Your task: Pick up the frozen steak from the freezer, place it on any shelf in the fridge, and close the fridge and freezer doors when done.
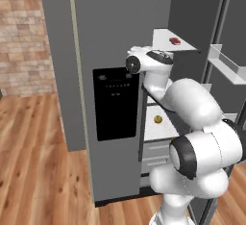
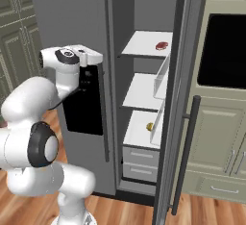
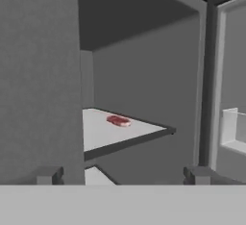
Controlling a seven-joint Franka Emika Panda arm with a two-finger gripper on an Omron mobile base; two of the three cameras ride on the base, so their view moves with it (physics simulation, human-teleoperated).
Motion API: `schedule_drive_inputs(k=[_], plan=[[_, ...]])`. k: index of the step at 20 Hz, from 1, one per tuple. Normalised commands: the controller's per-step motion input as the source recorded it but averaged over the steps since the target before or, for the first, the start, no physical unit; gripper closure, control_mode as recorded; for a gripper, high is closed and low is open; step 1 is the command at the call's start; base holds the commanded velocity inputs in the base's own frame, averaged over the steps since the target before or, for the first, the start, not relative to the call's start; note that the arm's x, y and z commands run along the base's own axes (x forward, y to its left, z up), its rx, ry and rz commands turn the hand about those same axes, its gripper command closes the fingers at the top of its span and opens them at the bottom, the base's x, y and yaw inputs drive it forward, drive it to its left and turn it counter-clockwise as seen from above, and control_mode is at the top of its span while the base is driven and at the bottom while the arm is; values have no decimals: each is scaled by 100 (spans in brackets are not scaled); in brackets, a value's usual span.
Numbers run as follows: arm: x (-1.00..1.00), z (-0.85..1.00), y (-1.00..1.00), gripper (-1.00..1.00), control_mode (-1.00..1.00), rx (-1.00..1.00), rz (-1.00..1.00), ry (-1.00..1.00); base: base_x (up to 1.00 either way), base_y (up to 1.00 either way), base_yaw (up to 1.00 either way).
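Observation:
The red steak (image 3: 118,120) lies on the white top shelf (image 3: 96,132) of the open right-hand compartment, ahead of and a little above my gripper (image 3: 122,175). The gripper is open, its two dark fingertips (image 3: 48,174) spread wide with nothing between them. It sits in front of the left door, clear of the steak. From the base, the steak (image 1: 175,40) (image 2: 162,45) shows near the right end of that shelf (image 2: 141,43), with my hand (image 2: 91,56) level with it beside the closed left door's edge.
The left door with its black dispenser panel (image 1: 115,104) is shut. The right door (image 2: 180,99) stands wide open, white bins (image 1: 226,63) on its inside. A small yellow item (image 2: 150,126) rests on a lower shelf above two drawers (image 2: 139,164). A wall oven (image 2: 223,51) stands right.

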Motion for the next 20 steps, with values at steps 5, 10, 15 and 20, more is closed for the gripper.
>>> schedule_drive_inputs(k=[5, 10, 15, 20], plan=[[-100, 0, -1, -100, -100, 4, 4, 12, 0, 0, 0], [-100, -17, -5, -100, -100, 5, 2, 13, 0, 0, 0], [-100, -2, -10, -100, -100, 10, 0, 17, 0, 0, 0], [-100, 0, -35, -100, -100, 12, 2, 20, 0, 0, 0]])
